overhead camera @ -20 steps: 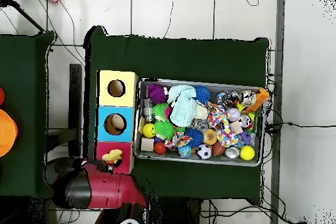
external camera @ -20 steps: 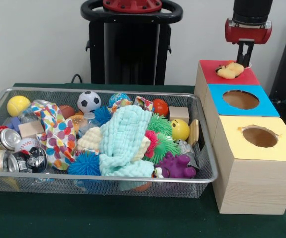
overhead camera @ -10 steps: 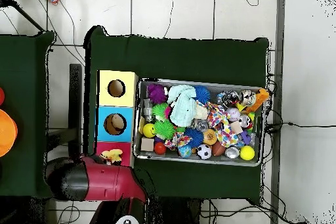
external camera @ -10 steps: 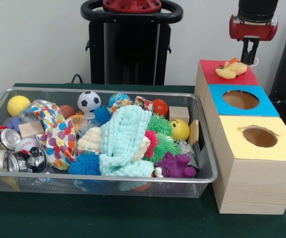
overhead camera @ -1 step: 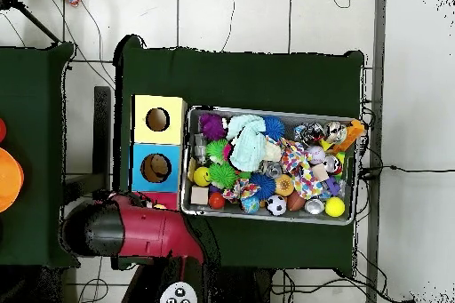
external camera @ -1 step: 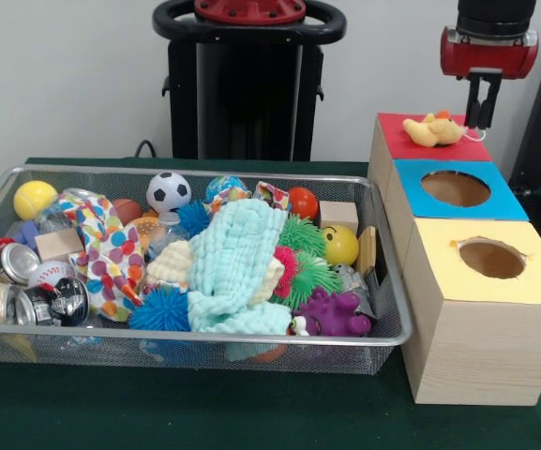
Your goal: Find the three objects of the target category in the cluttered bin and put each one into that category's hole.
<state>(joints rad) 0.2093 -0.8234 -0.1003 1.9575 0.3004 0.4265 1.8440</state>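
1. You see the red-and-black gripper (external camera @ -1 step: 483, 114) hanging above the red-topped wooden box (external camera @ -1 step: 397, 137) — its thin black fingers grasp nothing; you cannot tell how far apart they stand.
2. The yellow plush duck (external camera @ -1 step: 431, 129) lies on that red top, just beside the fingertips.
3. Your wire mesh bin (external camera @ -1 step: 381, 330) of mixed toys sits beside the boxes — a pale mint knitted cloth (external camera @ -1 step: 237, 265) lies on top.
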